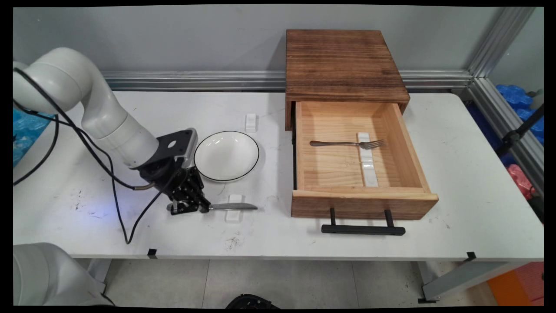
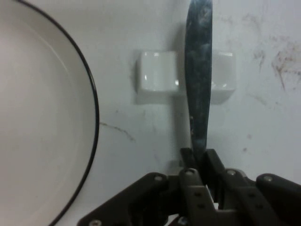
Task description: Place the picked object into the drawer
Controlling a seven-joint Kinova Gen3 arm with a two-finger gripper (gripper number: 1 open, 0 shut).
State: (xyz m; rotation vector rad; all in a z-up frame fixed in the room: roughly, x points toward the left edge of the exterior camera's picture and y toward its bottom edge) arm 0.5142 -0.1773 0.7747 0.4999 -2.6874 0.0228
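My gripper (image 1: 203,207) is low on the table, just below the white black-rimmed plate (image 1: 226,155), and is shut on the handle of a metal knife (image 1: 234,206). The knife blade lies across a small white rest (image 1: 233,208) and points right. In the hand view the fingers (image 2: 212,165) pinch the knife (image 2: 198,84) at its near end, the blade runs up over the white rest (image 2: 157,77), and the plate's (image 2: 42,117) rim curves along the left.
A wooden box with its drawer (image 1: 360,152) pulled open stands to the right; inside lie a fork (image 1: 347,143) and a white rest (image 1: 368,167). Another small white rest (image 1: 250,122) sits behind the plate. Black cables (image 1: 117,187) hang from the arm onto the table.
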